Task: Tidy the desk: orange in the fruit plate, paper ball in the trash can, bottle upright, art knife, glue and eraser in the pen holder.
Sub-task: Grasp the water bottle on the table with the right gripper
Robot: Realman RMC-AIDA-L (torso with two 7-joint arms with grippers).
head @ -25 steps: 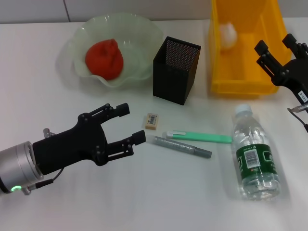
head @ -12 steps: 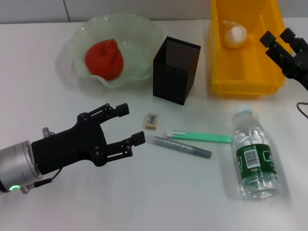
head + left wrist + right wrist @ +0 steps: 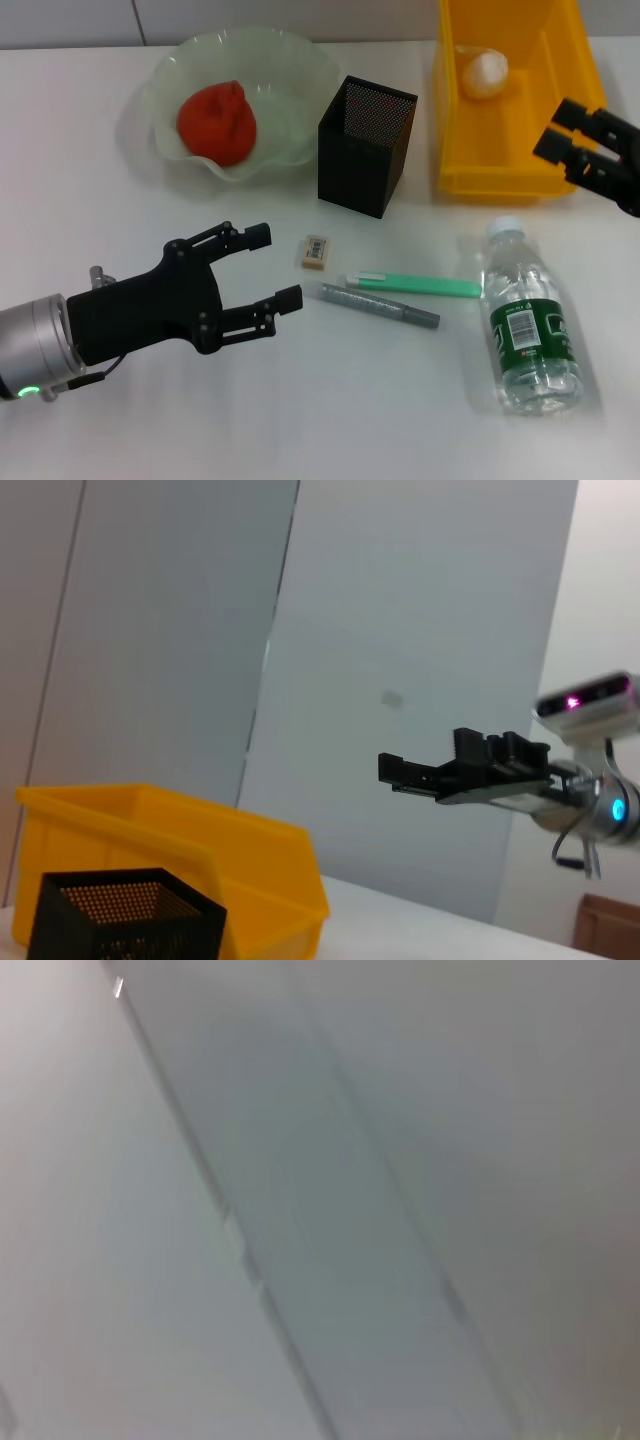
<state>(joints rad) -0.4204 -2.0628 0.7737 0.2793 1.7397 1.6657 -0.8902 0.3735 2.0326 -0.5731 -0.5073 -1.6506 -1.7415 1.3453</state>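
While lying on the tabletop (image 3: pixel 80 150):
bottle (image 3: pixel 528 320): unrighted (cap toward trash can (image 3: pixel 500 120))
left gripper (image 3: pixel 274 267): jaws apart, near eraser (image 3: pixel 315 251)
right gripper (image 3: pixel 563 130): jaws apart, empty

Lab-like test room, white table (image 3: pixel 80 150), plain grey wall panels (image 3: pixel 400 630) (bare)

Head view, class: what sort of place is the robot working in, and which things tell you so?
Probably an office-style desk set up for a tidying exercise. A black mesh pen holder stands on the white tabletop, an eraser lies loose beside it, and a yellow trash can sits at the back.
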